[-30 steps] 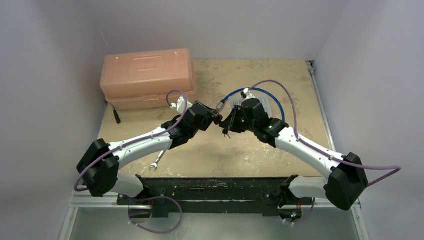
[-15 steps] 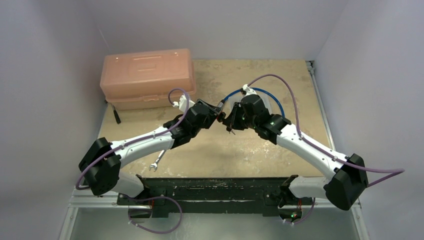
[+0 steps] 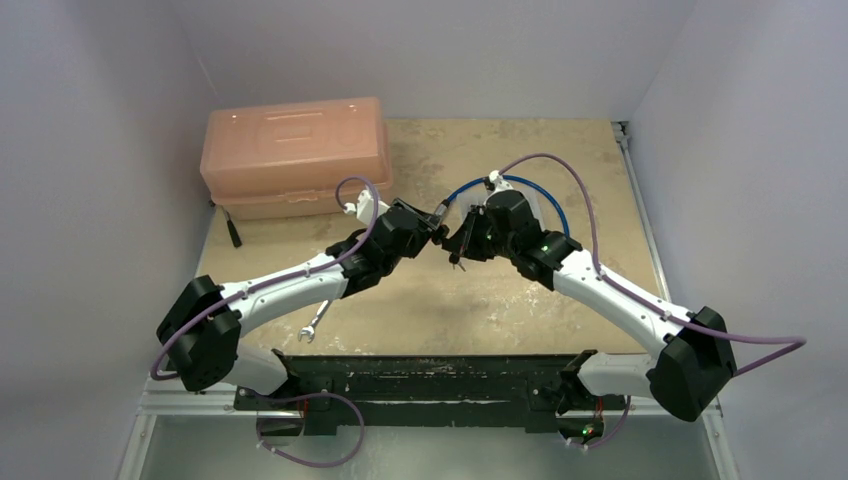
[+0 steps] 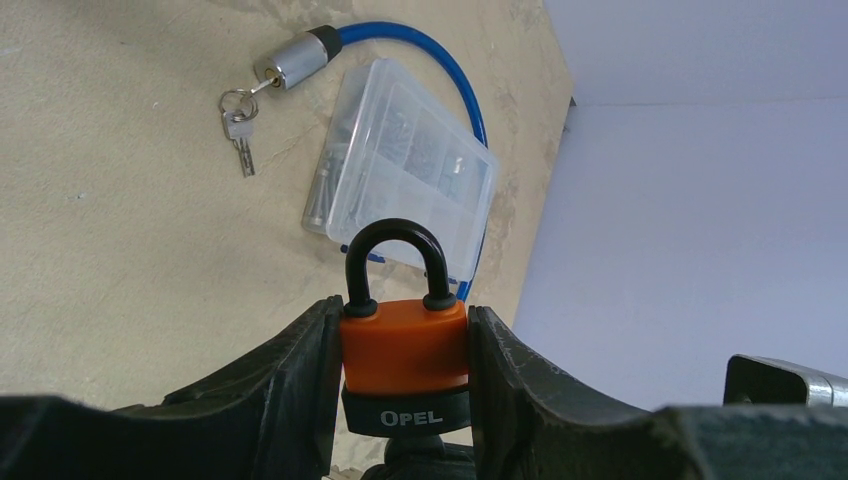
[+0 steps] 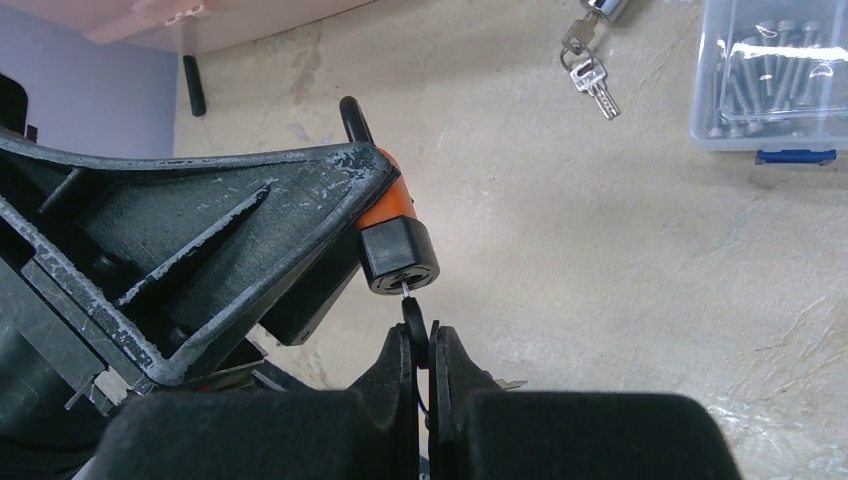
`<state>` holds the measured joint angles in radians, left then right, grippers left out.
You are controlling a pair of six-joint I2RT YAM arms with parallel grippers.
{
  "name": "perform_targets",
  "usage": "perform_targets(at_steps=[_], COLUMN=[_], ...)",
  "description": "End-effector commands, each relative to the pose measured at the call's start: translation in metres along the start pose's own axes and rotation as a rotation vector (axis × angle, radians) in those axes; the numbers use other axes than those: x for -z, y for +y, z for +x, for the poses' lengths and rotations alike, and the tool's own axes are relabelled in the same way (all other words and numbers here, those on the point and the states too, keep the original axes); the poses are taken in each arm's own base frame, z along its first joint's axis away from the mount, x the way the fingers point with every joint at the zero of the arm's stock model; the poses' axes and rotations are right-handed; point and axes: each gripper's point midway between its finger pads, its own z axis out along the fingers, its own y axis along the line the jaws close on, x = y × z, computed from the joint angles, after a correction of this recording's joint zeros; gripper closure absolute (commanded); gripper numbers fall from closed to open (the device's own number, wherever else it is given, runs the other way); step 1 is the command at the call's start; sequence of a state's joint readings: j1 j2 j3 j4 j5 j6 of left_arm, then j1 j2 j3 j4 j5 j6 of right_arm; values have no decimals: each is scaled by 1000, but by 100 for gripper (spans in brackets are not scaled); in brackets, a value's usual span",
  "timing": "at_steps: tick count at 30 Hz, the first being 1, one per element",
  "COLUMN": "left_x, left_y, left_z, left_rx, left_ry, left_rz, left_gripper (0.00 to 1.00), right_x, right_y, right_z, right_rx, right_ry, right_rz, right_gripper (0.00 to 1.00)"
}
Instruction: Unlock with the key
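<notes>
My left gripper (image 4: 405, 312) clamps the orange, black-shackled padlock (image 4: 404, 350) by its sides. My right gripper (image 5: 422, 340) pinches the black-headed metal key (image 5: 412, 315), blade tip in the padlock's bottom keyhole. Best to seat it straight and fully, then twist gently.

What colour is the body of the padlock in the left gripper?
The padlock has an orange body; the left wrist view shows it best.
</notes>
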<state>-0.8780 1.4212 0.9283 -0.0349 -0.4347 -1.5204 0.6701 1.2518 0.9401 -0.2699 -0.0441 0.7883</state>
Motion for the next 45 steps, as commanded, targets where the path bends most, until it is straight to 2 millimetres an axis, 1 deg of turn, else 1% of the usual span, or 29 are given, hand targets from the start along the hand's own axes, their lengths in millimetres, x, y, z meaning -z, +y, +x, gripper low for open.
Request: perform_targets(at_steps=[1,6,7,11,15,24,33,39,45], left_x=[61,67,69,74,75,85,96,104,117], left_y=[-67,-73,-74,-76,-74,-81,-88,-98,-108], left_z=[62,63,63,59,58,51,47,43,37], left_rx=[13,0,-3,-15,-33,-53,-59,-65,-72], left_ry=[297,302,301,290,286,273,266,261,247], left_rz=[256,296,303,324,322,367,423,475,556], left_gripper=[100,100,100,100,100,100,100,100,100], right_x=[-2,-2,-1,1,3,7,16,23,38], right_y=[29,26,29,29,30,37,48,56,73], right_z=[-60,-58,-62,-66,-73,-76,-80,-81,-76], right_rx=[-77,-110,-114,-123,-125,-134,-148,-149,-176], right_ry=[-227,-205,-218,-226,-239,-237,-238,-241,-226], right_rz=[-125,-143,-161,-170,-175,-212,-257,-303,-466], right_gripper=[100,100,100,100,100,100,100,100,100])
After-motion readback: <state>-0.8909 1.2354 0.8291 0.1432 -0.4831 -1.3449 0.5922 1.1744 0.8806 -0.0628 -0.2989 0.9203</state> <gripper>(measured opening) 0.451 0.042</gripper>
